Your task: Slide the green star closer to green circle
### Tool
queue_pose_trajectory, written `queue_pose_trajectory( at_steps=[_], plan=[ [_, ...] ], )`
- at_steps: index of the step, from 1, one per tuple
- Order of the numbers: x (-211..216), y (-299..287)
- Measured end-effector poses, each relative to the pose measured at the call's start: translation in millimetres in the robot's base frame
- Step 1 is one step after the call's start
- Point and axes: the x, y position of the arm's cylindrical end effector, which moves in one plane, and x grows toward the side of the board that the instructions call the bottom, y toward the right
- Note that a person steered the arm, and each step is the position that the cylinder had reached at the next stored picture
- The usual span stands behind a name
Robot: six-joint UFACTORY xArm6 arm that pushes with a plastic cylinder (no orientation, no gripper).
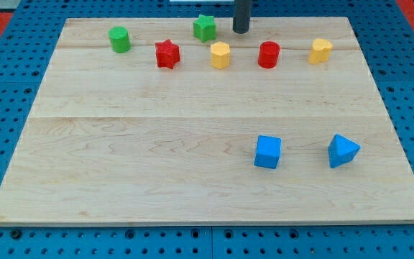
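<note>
The green star [205, 27] lies near the view's top edge of the wooden board, a little left of centre. The green circle [120, 39] lies further to the view's left, slightly lower. My tip [241, 30] is the end of the dark rod coming down from the view's top. It stands just to the right of the green star, with a small gap between them.
A red star [167, 54], a yellow hexagon block [221, 55], a red cylinder [268, 55] and a yellow block [320, 50] form a row below the star. A blue cube [268, 152] and a blue triangular block [343, 150] lie at the lower right. The board [192, 129] rests on blue pegboard.
</note>
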Motion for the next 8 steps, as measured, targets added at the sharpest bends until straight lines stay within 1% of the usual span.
queue_pose_trajectory(
  at_steps=[1,3,4,5,7,8],
  plan=[
    [-10,-31],
    [-10,-129],
    [-10,-156],
    [-7,-160],
    [-4,-120],
    [8,-121]
  ],
)
